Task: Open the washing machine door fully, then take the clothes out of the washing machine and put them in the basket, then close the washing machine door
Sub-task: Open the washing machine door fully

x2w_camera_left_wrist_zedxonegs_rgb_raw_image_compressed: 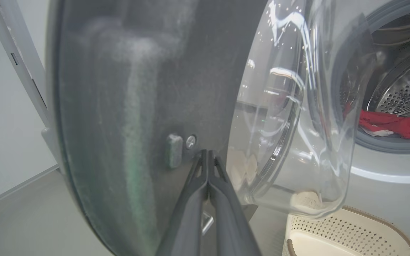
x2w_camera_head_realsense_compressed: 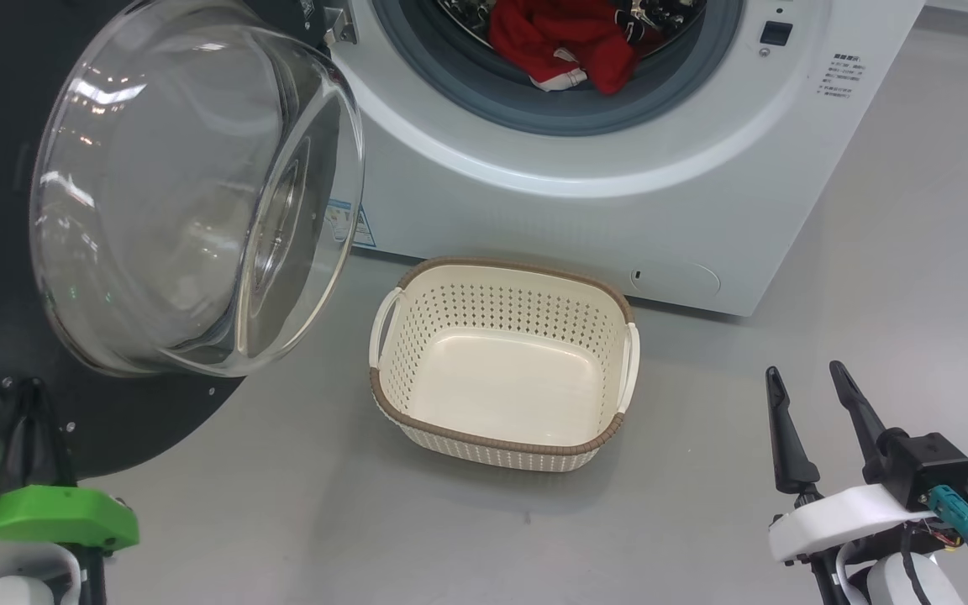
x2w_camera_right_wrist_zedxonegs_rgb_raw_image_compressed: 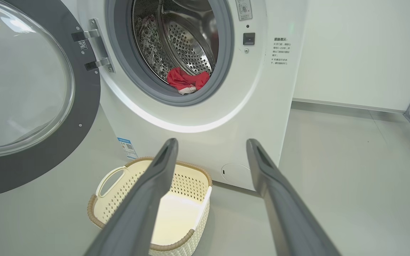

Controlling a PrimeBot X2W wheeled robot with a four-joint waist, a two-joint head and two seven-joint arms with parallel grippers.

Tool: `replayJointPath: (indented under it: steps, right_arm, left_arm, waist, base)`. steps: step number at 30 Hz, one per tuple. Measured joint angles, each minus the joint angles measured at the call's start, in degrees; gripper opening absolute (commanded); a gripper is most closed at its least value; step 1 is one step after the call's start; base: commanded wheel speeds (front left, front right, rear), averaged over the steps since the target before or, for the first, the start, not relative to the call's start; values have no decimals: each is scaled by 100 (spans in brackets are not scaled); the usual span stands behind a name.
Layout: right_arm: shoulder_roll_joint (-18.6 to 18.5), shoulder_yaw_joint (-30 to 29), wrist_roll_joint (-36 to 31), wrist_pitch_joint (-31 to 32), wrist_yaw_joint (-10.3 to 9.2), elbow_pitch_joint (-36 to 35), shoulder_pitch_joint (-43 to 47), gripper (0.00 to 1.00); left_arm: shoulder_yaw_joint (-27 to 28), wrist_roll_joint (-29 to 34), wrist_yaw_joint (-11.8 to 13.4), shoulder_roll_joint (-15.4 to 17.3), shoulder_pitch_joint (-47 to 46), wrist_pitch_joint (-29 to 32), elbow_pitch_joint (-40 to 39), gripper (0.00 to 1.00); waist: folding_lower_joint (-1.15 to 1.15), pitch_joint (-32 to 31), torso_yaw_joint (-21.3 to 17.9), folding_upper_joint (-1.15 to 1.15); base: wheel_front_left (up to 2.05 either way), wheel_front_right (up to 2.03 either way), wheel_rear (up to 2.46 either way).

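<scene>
Clothes (x2w_camera_head_realsense_compressed: pixel 568 38) are cut off at the head view's top edge. Washing machine door (x2w_camera_head_realsense_compressed: pixel 190 193) stands open, bowl facing right. Left gripper (x2w_camera_left_wrist_zedxonegs_rgb_raw_image_compressed: pixel 208 153) is clenched empty; right gripper (x2w_camera_head_realsense_compressed: pixel 805 371) is released.

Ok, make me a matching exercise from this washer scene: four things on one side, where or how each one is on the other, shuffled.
Things:
1. clothes
2. basket
3. washing machine door
4. right gripper

States:
A. swung open
B. fingers spread, holding nothing
C. lying in the drum
D. on the floor, nothing inside

Pairs: 1-C; 2-D; 3-A; 4-B
</scene>
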Motion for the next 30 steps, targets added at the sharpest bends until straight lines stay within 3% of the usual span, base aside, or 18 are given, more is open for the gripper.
replayJointPath:
  steps: [20, 30]
  right_arm:
    - [2, -62, -21, 0, 7, -1, -27, 100]
    - [2, -46, -42, 0, 10, 0, -32, 100]
  left_arm:
    - [675, -58, 1, 221, -485, -63, 757, 0]
    - [703, -51, 2, 234, -553, -109, 921, 0]
  waist:
    - [0, 71, -114, 0]
    - [0, 69, -157, 0]
  base:
    - [0, 0, 0]
    - [0, 0, 0]
